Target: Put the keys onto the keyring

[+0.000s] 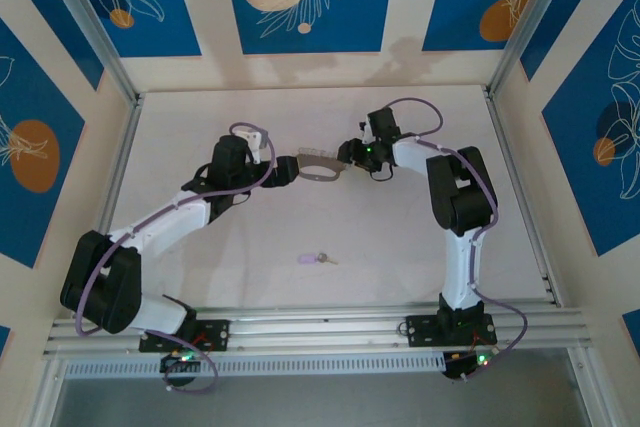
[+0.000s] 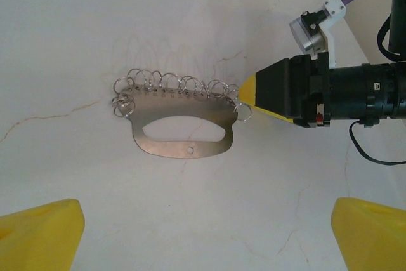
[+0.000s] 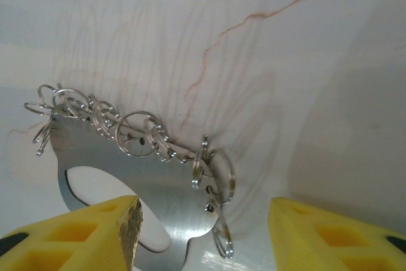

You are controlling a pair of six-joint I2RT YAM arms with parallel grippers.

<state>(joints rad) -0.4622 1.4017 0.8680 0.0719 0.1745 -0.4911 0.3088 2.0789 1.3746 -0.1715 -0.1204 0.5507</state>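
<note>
Lying alone toward the near edge of the surface point(image 1: 200, 247), about midway between its left and right edges, is the one key point(image 1: 313, 258), lilac head to the left. Well apart from it, toward the far edge, sits the one keyring point(image 1: 322, 169): a flat grey plate with an oblong cut-out. A row of small split rings point(image 2: 171, 85) lines one long side, too overlapped to count.

Both arms bend inward and meet at the plate from opposite ends. The left arm point(image 1: 150, 222) stretches diagonally from its base, its elbow near the left edge. The left claw point(image 1: 288, 167) is just beside the plate's left end, its fingers point(image 2: 41, 233) wide apart and touching nothing. The right arm point(image 1: 455, 207) rises from its base and folds left. The right claw point(image 1: 348, 154) is at the plate's right end, its fingers point(image 3: 82, 236) also apart, with one over the plate's end. Whether the plate rests flat cannot be told.
</note>
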